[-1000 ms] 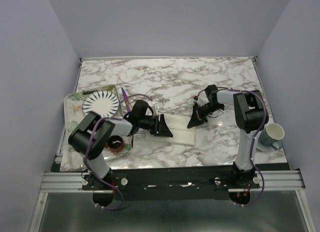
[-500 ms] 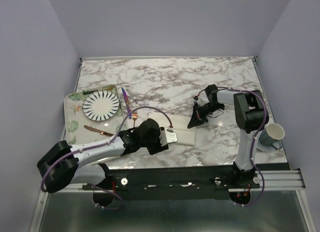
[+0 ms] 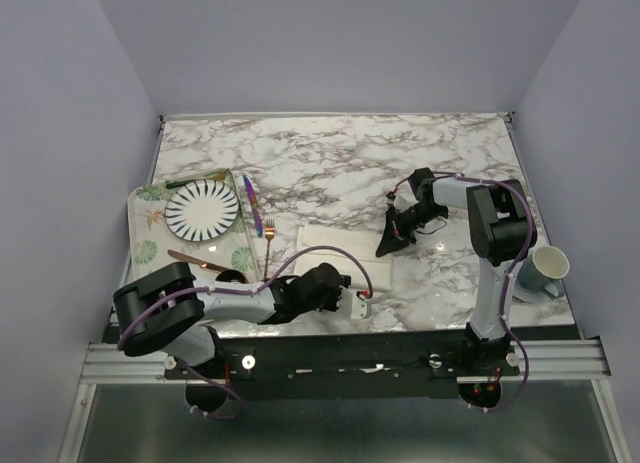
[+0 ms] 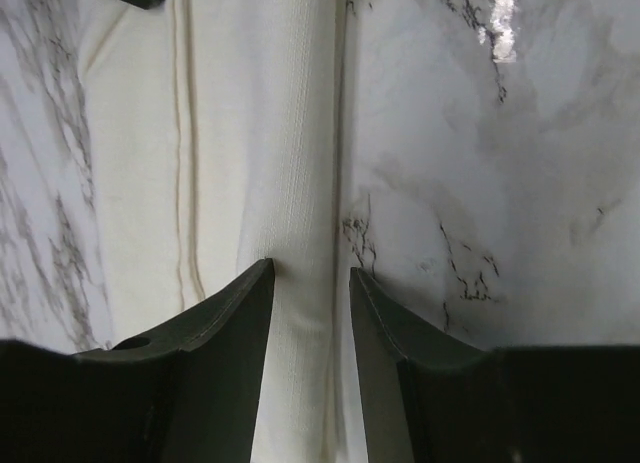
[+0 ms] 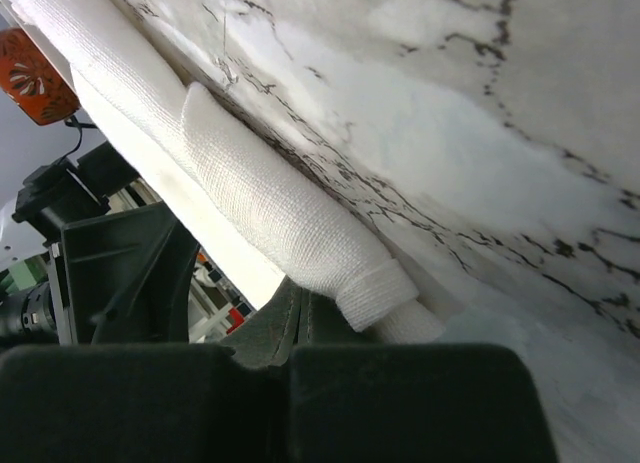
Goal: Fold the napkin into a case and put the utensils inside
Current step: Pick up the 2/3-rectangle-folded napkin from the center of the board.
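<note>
1. The left gripper (image 4: 310, 273) is open at the napkin's (image 3: 345, 255) near edge. One finger stands on each side of a doubled strip that runs along that edge, and nothing is clamped.
2. The right gripper (image 3: 389, 243) is closed and, as far as we can see, pinches the napkin's right end where the cloth rolls over.
3. The napkin lies flat mid-worktop, toward the near edge. It is partly folded and not yet a narrow case.
4. We judge the step to be another lengthwise fold. We would sink the left fingers low and close on every layer of the strip. Then we would lift level with the right gripper so that the edges stay parallel.
5. The purple utensil (image 3: 248, 197) and the fork (image 3: 268, 235) lie by the tray's (image 3: 140, 251) right rim, left of the cloth and apart from it. The fold should not sweep them.
6. The marble worktop (image 3: 330, 163) is glossy, so we expect the cloth to slide unless one end stays pinned.
7. Plain lilac walls (image 3: 330, 43) close three sides. A plate (image 3: 202, 208) sits on the tray, and a mug (image 3: 545, 271) stands at the near right corner.
</note>
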`<action>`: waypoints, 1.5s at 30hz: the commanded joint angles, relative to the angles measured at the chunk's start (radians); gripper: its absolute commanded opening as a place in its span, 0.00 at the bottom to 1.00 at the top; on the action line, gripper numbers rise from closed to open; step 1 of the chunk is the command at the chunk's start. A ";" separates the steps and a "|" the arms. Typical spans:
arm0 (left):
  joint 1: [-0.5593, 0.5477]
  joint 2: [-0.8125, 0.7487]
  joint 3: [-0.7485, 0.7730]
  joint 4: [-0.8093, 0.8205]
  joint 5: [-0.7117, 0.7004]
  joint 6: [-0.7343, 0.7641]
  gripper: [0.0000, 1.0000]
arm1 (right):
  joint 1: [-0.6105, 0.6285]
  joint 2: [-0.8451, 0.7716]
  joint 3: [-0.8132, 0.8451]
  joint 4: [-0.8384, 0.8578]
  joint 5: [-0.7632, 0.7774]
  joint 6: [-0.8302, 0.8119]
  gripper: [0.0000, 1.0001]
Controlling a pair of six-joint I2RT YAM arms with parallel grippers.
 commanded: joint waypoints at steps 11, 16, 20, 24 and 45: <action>-0.011 0.026 0.076 -0.242 0.093 0.038 0.00 | 0.021 0.034 -0.027 -0.015 0.194 -0.107 0.01; 0.001 0.017 0.177 -0.377 0.213 -0.100 0.00 | 0.027 0.009 -0.055 -0.020 0.199 -0.131 0.01; 0.041 0.027 0.233 -0.426 0.276 -0.149 0.00 | 0.031 0.006 -0.061 -0.023 0.199 -0.140 0.01; 0.098 0.055 0.297 -0.477 0.346 -0.168 0.00 | 0.039 0.005 -0.058 -0.028 0.201 -0.178 0.01; 0.058 0.184 0.265 -0.409 0.192 -0.103 0.41 | 0.045 0.031 -0.019 -0.057 0.202 -0.193 0.01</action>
